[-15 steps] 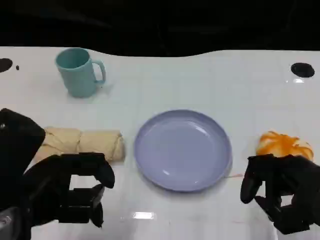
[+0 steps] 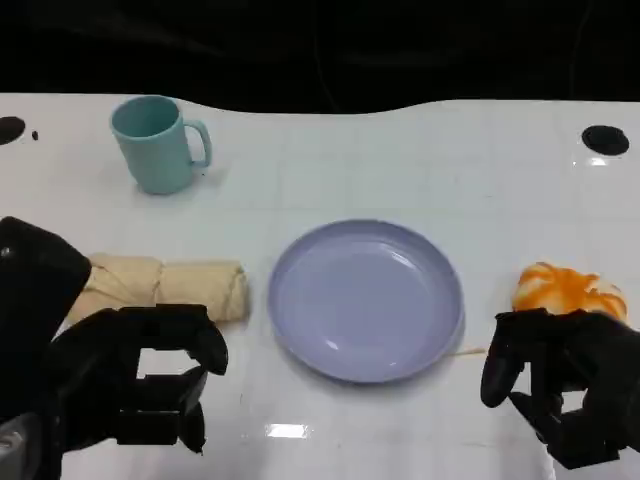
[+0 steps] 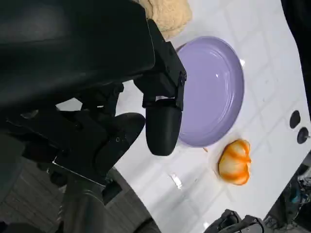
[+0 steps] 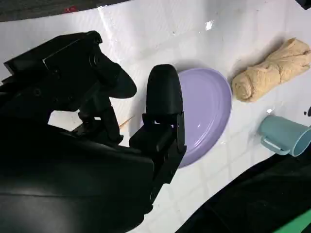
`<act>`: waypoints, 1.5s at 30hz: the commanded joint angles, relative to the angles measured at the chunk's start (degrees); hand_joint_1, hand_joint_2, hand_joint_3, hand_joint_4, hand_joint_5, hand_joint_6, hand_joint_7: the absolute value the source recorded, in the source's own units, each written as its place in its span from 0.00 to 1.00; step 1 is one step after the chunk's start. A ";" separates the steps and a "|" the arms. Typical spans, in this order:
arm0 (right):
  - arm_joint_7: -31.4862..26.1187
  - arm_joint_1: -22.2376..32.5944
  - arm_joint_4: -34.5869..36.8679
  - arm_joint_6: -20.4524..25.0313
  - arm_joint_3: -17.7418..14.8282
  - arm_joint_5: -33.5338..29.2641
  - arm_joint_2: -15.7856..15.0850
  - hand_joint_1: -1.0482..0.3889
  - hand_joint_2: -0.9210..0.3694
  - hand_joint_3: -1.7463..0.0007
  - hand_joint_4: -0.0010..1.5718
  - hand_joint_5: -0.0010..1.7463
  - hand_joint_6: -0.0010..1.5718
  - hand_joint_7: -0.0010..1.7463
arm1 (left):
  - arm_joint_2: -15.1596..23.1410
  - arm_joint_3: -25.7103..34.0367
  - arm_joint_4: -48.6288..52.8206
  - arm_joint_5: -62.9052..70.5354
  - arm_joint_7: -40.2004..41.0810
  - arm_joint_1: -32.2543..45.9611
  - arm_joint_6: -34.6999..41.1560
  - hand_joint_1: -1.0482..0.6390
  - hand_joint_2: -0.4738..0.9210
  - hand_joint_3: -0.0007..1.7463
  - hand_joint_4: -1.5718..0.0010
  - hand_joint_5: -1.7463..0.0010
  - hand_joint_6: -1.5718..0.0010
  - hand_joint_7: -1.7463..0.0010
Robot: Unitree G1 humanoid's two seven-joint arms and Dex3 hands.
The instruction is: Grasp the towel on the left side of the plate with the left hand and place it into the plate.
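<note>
A rolled beige towel (image 2: 165,285) lies on the white table just left of the lavender plate (image 2: 365,298); it also shows as the towel (image 4: 272,68) and towel (image 3: 167,14) in the wrist views. My left hand (image 2: 120,385) hovers in front of the towel, near the table's front edge, fingers apart and holding nothing. My right hand (image 2: 565,385) sits at the lower right, also holding nothing, fingers apart. The plate (image 3: 214,92) is bare.
A teal mug (image 2: 155,143) stands at the back left. An orange-and-white object (image 2: 568,290) lies right of the plate, just beyond my right hand. Black round holes (image 2: 604,139) mark the table's far corners.
</note>
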 commanded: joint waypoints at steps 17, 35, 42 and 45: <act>-0.62 -1.31 0.30 -0.19 0.59 -0.91 -0.02 0.74 0.28 0.38 0.48 1.00 0.45 0.82 | -0.84 1.16 0.62 2.09 0.97 0.06 -2.92 0.59 0.78 0.67 0.57 0.00 0.60 0.11; -1.48 -3.39 0.92 1.59 2.84 -1.79 1.57 0.72 0.28 0.38 0.46 1.00 0.44 0.82 | 3.55 -3.73 6.77 21.06 0.53 2.40 -34.13 0.42 1.00 0.14 0.84 0.63 0.73 0.95; -1.49 -3.27 1.44 0.65 2.55 -1.77 1.32 0.73 0.28 0.38 0.46 1.00 0.45 0.81 | 9.73 -9.88 9.63 35.88 -0.17 -1.81 -41.29 0.38 1.00 0.05 0.96 0.69 0.82 1.00; -1.52 -3.19 1.38 0.72 2.53 -1.85 1.30 0.73 0.28 0.38 0.47 1.00 0.45 0.81 | 11.53 -13.73 11.53 43.79 0.06 -4.68 -41.58 0.33 1.00 0.02 0.95 0.75 0.84 1.00</act>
